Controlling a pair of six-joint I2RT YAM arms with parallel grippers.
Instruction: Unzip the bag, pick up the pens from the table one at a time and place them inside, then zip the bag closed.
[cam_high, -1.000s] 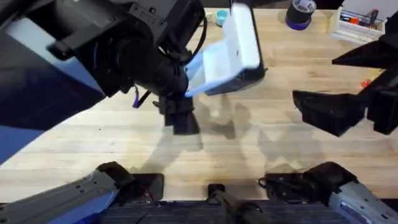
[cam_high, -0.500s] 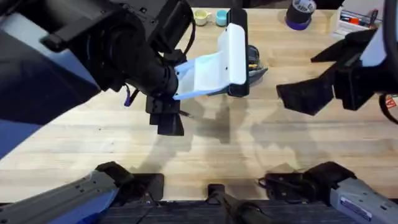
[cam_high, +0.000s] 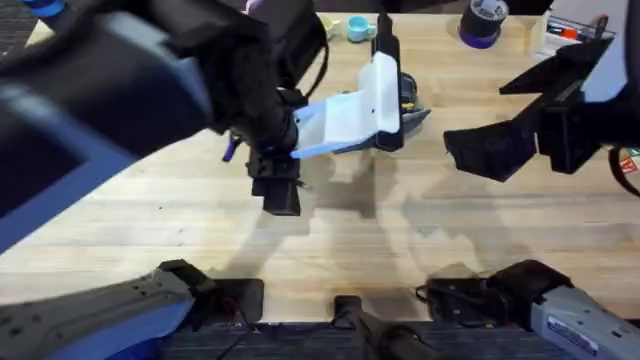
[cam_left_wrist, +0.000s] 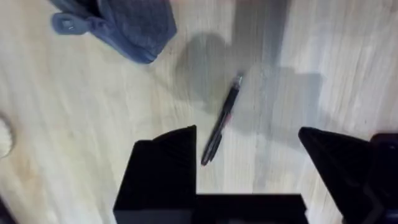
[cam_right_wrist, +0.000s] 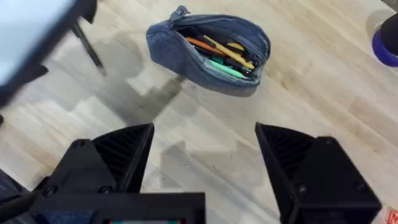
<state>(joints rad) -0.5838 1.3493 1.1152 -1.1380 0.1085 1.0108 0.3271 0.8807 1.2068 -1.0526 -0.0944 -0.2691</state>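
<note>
Since half a second ago the left arm has swung a little closer under the overhead camera, and its jaws now sit slightly further right over the tabletop; the right arm has barely moved. The left jaws are spread wide and empty, hanging above a black pen that lies flat on the wood between the two black fingers. The grey-blue bag rests on the tabletop towards the far side, near the middle, well apart from that pen. Its zip is open, and a green pen and orange ones show inside. The right jaws are also spread and empty, hovering to the right of the bag. A purple-rimmed tape roll sits at the far edge
</note>
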